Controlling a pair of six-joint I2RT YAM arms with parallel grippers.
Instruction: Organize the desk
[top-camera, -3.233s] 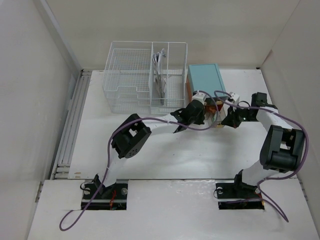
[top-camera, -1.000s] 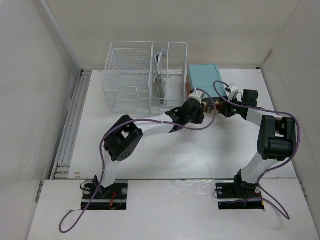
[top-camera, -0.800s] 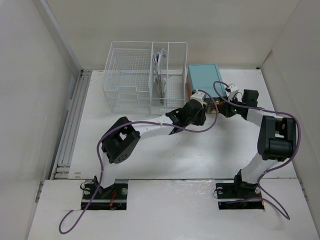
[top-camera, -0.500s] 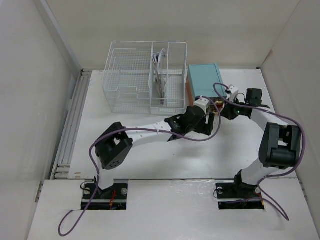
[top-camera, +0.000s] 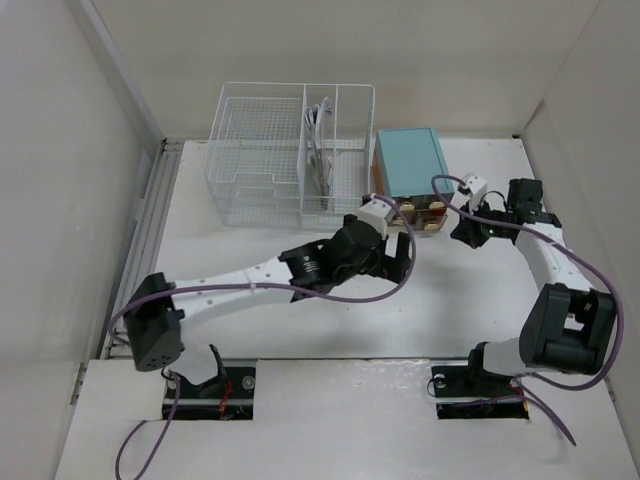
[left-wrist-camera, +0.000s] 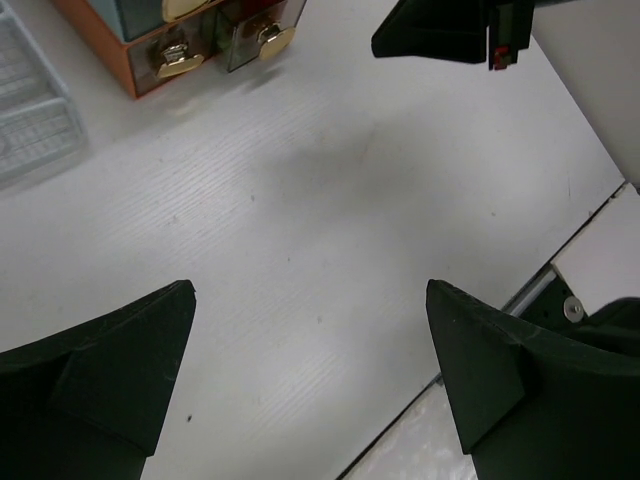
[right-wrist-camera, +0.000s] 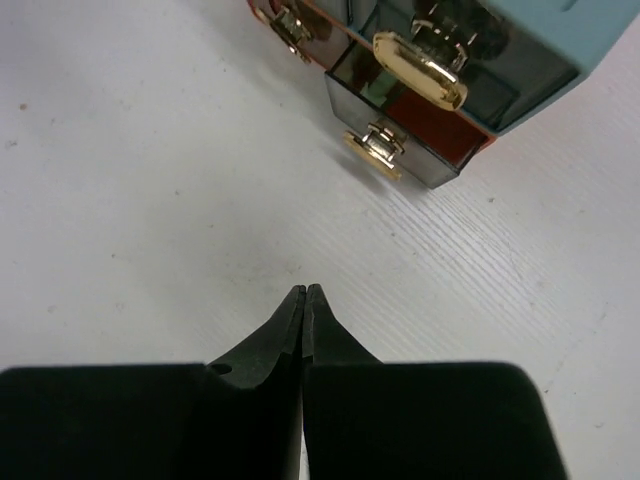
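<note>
The desk (top-camera: 450, 320) is the big white top under both arms. The teal drawer box (top-camera: 410, 165) sits near its far edge, just beside the wire basket (top-camera: 260, 150). The left gripper (left-wrist-camera: 308, 300) is wide open and empty, over bare desk. The right gripper (right-wrist-camera: 303, 292) is pinched shut, empty, pointing at a small drawer (right-wrist-camera: 410, 140) that looks a bit pulled out. I think it should push the drawer front straight and slowly, so the box does not slide

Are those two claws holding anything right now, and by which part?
Nothing is held. The left gripper is wide open above the desk; the right gripper is shut on nothing.
</note>
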